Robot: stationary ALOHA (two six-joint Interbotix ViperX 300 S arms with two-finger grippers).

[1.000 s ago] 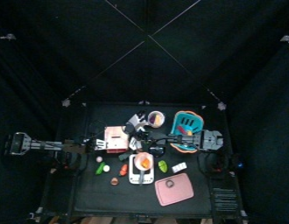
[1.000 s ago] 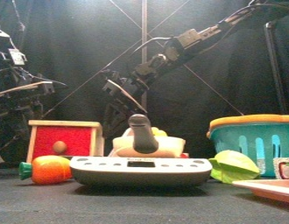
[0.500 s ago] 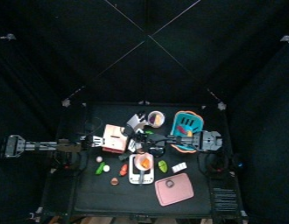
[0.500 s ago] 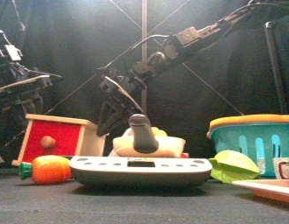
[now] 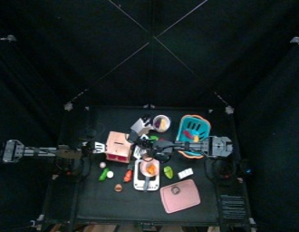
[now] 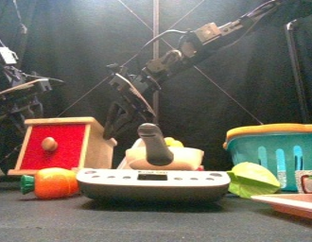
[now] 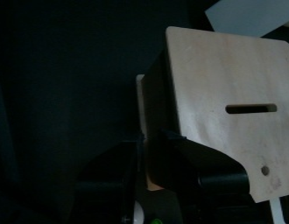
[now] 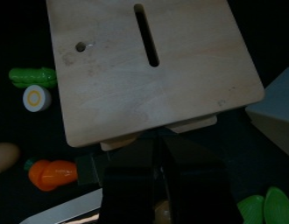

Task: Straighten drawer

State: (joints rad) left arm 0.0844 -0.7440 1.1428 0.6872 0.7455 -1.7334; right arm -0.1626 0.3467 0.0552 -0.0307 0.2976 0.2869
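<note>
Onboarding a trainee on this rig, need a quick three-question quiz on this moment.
1. True or false: the right gripper is closed beside the drawer, against its side.
2. In the front view, the drawer's knobbed face is: A red, B teal, C white.
3. Front view: what stands at the picture's right, beyond the scale?

Key: 1 true. 2 A. 3 the teal basket.

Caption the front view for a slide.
Red-fronted drawer left of a grey scale, teal basket at right.
</note>
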